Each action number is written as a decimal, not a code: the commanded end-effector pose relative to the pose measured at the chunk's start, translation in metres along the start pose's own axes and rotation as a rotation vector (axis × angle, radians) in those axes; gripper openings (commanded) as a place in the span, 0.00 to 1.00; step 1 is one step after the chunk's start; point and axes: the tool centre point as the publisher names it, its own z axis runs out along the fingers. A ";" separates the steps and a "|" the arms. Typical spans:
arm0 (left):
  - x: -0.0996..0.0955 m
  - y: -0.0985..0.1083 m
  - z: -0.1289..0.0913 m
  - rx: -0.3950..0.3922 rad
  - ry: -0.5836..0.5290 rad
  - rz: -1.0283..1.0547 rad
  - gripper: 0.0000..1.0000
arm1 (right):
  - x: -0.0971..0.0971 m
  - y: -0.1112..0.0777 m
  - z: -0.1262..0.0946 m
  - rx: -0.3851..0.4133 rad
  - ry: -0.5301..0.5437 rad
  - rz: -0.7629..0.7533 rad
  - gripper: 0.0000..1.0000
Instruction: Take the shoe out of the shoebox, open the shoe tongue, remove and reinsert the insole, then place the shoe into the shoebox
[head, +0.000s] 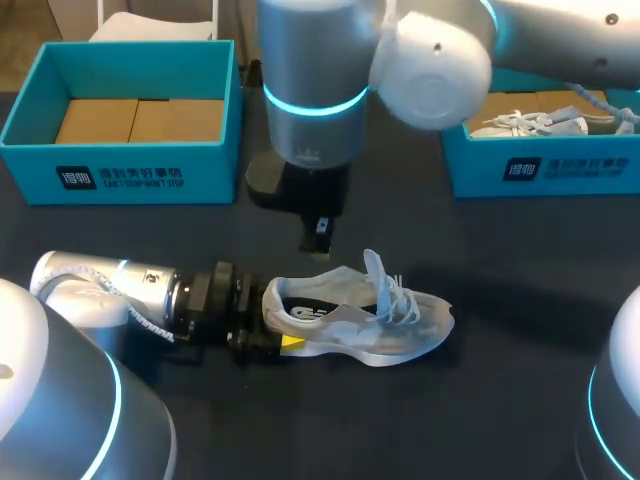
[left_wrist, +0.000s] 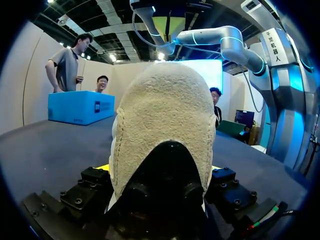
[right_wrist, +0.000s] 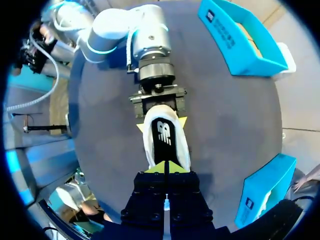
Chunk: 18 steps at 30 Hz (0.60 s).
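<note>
Nearest, the left gripper (head: 275, 325) was clamped on the heel of the pale grey sneaker (head: 360, 325), with a yellow tip on either side of it. The sneaker sat outside both boxes on the dark table (head: 500, 260), its toe toward my right. Its tongue (head: 374, 268) stood up above loose white laces (head: 400, 295), and its black insole (head: 310, 312) bore a white logo. Just beyond, above the shoe, the right gripper (head: 318, 240) hung with its yellow tips pressed together, holding nothing. At the far left stood a teal shoebox (head: 120, 170) with black print on its front wall and brown cardboard (head: 140, 118) inside. At the far right was a second teal shoebox (head: 545, 168), printed alike, holding another light sneaker (head: 530, 124).
</note>
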 end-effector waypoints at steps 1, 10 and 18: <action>0.001 0.000 0.001 0.000 -0.003 -0.001 0.00 | 0.012 0.013 0.013 0.013 -0.031 -0.014 0.00; 0.001 0.000 0.001 0.000 -0.003 -0.001 0.00 | 0.017 0.013 0.019 0.001 -0.044 -0.043 0.00; 0.001 0.000 0.001 0.000 -0.003 -0.001 0.00 | 0.021 0.011 0.029 0.011 -0.088 -0.074 0.00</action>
